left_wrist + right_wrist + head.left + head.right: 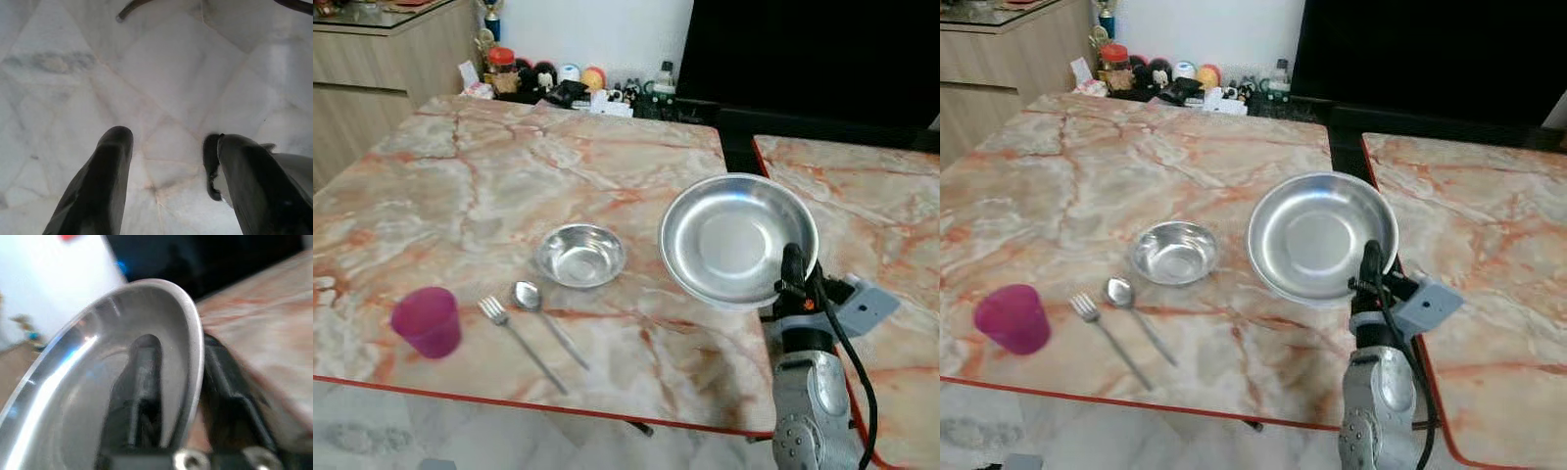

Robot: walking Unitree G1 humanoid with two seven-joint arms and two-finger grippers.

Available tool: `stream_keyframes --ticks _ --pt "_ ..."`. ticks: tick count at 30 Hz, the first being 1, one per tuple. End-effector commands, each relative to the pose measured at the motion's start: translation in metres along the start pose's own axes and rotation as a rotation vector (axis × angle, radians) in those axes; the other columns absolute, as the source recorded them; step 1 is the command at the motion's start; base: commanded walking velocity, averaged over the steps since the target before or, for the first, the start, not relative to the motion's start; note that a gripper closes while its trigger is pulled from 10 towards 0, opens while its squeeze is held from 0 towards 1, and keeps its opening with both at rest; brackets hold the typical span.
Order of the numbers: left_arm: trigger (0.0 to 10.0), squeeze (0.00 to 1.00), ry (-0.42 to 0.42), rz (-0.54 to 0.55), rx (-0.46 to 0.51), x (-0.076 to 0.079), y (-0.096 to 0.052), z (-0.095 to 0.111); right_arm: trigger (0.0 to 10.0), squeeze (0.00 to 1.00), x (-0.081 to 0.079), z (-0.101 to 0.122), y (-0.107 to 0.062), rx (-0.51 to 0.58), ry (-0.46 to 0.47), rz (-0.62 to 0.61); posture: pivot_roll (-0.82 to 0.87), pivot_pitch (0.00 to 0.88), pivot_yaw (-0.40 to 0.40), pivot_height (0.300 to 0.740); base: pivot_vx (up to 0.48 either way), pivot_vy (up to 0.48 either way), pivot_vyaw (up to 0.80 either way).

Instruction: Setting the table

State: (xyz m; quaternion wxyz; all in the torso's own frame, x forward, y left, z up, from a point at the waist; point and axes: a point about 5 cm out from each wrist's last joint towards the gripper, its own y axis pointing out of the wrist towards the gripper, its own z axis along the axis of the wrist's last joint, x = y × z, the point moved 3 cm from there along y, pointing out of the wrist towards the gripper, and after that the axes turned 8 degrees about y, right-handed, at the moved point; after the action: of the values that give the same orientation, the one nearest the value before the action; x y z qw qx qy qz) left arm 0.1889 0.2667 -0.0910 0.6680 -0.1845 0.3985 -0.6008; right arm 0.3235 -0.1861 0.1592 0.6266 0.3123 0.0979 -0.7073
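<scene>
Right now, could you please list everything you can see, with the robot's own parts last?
plate: one, silver metal, held tilted above the table's right edge
bowl: one, silver, on the table left of the plate
spoon: one, silver, in front of the bowl
fork: one, silver, just left of the spoon
cup: one, pink, near the front left edge
marble table: one, cream with orange veins
second table: one, same marble, to the right
jars and toys: several, mixed colours, behind the table
right end effector: one, black, gripping the plate's rim
left end effector: one, black, open, over pale floor tiles
</scene>
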Motion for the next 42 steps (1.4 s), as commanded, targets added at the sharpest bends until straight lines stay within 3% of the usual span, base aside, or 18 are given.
stream_keyframes --ticks 1,28,42 --pt "10.0 0.00 0.002 -0.009 -0.023 0.003 -0.002 -0.007 10.0 0.00 0.000 0.005 0.001 0.019 0.009 -0.007 0.06 0.106 -0.053 0.740 0.000 -0.412 0.00" --pt "10.0 0.00 -0.005 -0.027 -0.012 0.007 -0.001 -0.003 10.0 0.00 0.005 0.004 -0.002 0.025 -0.022 -0.029 0.06 0.113 -0.048 0.740 0.000 -0.394 -0.06" --pt "10.0 0.00 -0.004 -0.034 -0.015 0.009 -0.001 -0.006 10.0 0.00 0.018 0.005 -0.003 0.035 -0.044 -0.101 0.06 0.121 -0.049 0.740 0.000 -0.412 0.00"
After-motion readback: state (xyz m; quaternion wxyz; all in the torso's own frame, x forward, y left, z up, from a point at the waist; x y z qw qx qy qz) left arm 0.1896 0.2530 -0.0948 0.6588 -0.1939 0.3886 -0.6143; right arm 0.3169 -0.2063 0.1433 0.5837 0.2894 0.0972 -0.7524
